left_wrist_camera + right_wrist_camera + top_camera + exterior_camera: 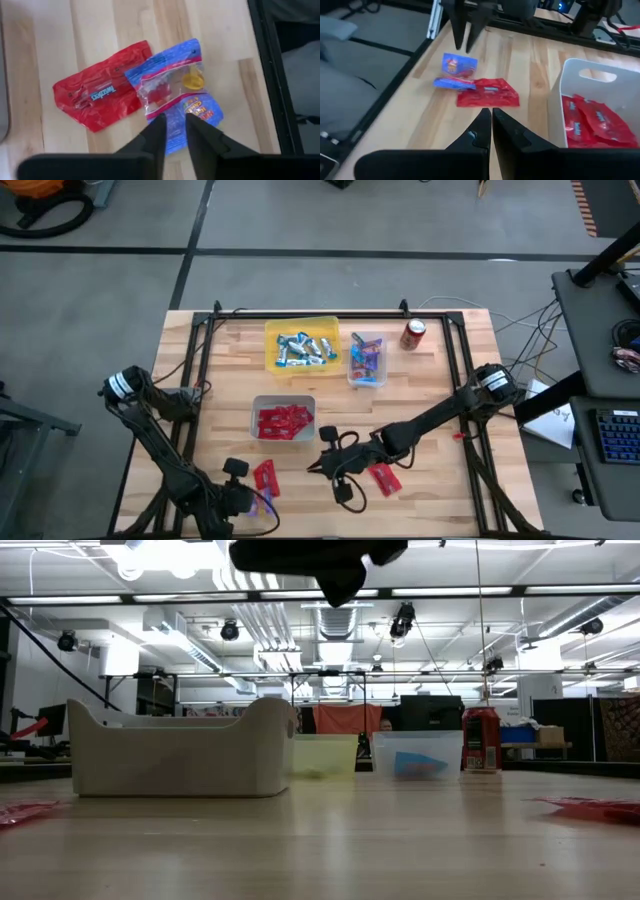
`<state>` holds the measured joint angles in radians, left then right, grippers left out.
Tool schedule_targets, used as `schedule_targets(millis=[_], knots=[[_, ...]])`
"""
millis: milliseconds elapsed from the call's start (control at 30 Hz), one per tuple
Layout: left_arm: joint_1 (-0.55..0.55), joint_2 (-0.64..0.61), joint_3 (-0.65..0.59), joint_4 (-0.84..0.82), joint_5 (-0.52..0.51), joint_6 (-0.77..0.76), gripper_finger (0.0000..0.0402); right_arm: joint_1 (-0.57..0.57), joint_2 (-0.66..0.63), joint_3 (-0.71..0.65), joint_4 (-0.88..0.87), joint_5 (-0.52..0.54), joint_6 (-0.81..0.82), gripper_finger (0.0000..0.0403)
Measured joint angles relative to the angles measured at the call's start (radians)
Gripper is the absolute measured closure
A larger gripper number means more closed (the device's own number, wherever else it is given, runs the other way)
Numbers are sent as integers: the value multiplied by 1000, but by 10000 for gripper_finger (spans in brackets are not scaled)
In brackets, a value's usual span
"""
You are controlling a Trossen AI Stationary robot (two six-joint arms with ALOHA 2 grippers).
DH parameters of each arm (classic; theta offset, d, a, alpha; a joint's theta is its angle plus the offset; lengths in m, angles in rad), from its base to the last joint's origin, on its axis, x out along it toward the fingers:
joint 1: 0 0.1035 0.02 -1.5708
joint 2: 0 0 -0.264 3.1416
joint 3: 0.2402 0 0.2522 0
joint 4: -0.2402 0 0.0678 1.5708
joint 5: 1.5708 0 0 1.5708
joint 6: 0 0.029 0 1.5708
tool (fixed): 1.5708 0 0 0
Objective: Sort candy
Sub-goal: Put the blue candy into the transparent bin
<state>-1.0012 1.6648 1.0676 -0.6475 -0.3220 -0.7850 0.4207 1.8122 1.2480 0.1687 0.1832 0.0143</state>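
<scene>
left gripper (172, 131): near-left of table, hanging over the blue-and-clear flat candy packet (176, 92); jaws a narrow slit apart, nothing between them
right gripper (491, 125): near-centre of table, jaws pressed together, empty
target: blue packet lies flat on the bare wooden table (440, 480) at the near-left, directly under and just ahead of the left fingertips; long axis runs roughly along the line the fingers point, slightly slanted
neighbour: red crinkled flat candy packet (100, 92) touching the blue packet's side, edge tucked slightly under or against it; long axis slanted, roughly crosswise to the blue one
key relation: left jaws sit almost on the blue packet's midline, so a straight drop likely lands on it; red packet close enough to get snagged
nearer arm: left, clearly; right gripper farther off, toward the middle
loose pieces: three seen, the blue plus red pair near-left, one more red packet (385, 478) near-centre by the right arm
bins: three, a white bin (283, 420) of red packets at centre, a yellow bin (301, 345) of silver-blue mini bars at far centre, a clear bin (367, 360) of blue-pink packets just right of it
bin contents: too many and too small to count
likely destination: clear bin, far-right from the target
other: red soda can (413, 333) upright at far right, beside the clear bin
</scene>
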Motion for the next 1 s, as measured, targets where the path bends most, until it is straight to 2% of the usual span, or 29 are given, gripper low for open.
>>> schedule_targets(millis=[267, 400, 567, 1000], knots=[[1, 24, -9, -2, -33, -65, 221, 10, -2, 1, -3, 3, 64, 394], [3, 43, -14, 2, -40, -56, 179, 10, -2, 3, -7, 1, 72, 394], [3, 46, -26, 12, -114, -37, 171, 9, -2, 3, -8, 1, 72, 394], [3, 45, -131, 186, -97, -68, 177, 9, -2, 2, -9, 1, 83, 394]])
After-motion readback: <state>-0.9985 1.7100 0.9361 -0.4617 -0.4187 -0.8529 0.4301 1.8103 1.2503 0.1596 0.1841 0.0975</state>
